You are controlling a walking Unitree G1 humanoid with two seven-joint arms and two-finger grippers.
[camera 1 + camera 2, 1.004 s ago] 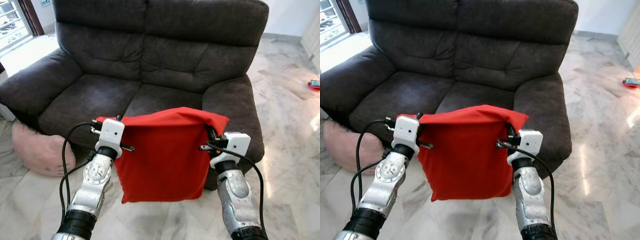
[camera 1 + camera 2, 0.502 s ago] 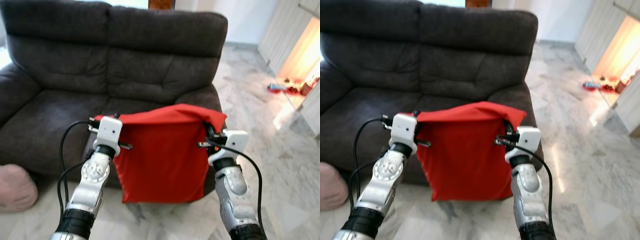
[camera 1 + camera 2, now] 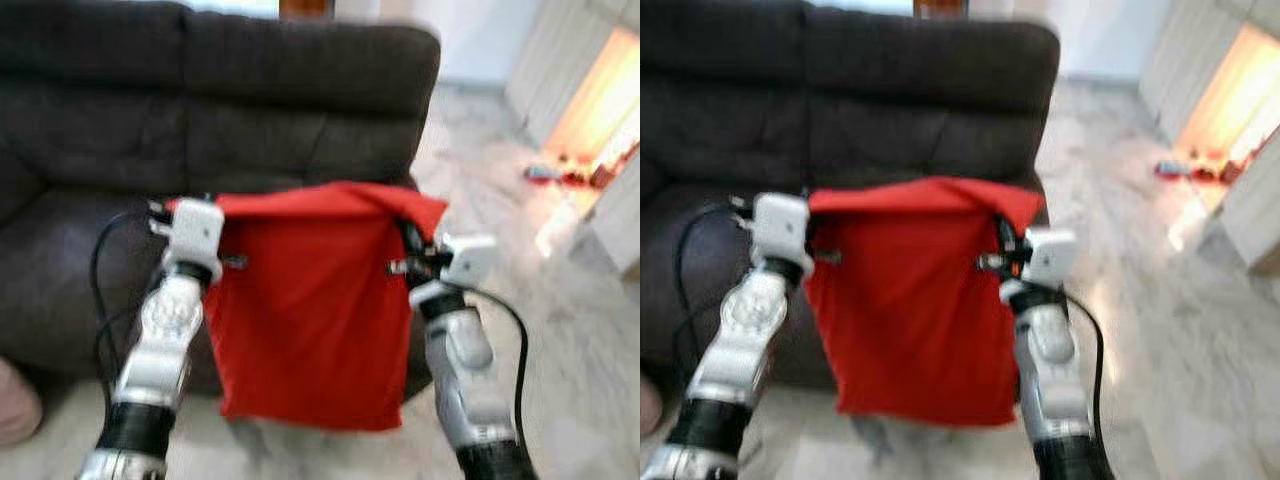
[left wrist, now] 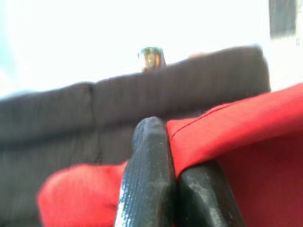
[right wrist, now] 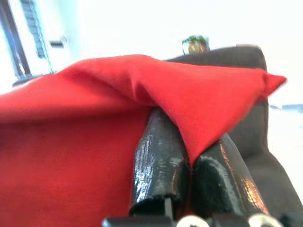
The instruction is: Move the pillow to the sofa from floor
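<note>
A red pillow [image 3: 310, 300] hangs in the air between my two arms, in front of the dark grey sofa [image 3: 250, 110]. My left gripper [image 3: 215, 225] is shut on the pillow's upper left corner, and its black fingers [image 4: 147, 175] pinch the red cloth in the left wrist view. At the upper right corner my right gripper [image 3: 410, 250] is shut on the pillow too; the fingers [image 5: 158, 161] clamp a fold of red fabric [image 5: 203, 104]. The pillow's lower edge hangs above the floor, level with the sofa's front.
A pink cushion [image 3: 15, 400] lies on the marble floor at the sofa's left foot. Open marble floor [image 3: 560, 340] stretches to the right, with small objects [image 3: 560, 170] near a bright doorway. The head views are blurred by motion.
The camera has swung right and closer to the sofa's right half; the picture is now blurred. Both grippers keep their hold on the red pillow.
</note>
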